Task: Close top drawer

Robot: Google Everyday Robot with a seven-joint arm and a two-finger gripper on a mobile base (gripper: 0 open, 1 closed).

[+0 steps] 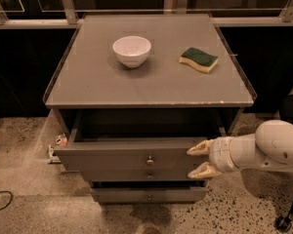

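Top drawer (112,157) pulled out toward near side, under table (88,89). End effector (201,159) at right end of drawer front, released, fingers spread, grasping nothing. Likely set for pushing front inward, away from knob (149,161).

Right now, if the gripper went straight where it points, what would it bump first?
The top drawer: the gripper, fingers open, points at the right end of its pulled-out front. It may be touching it; depth is unclear.
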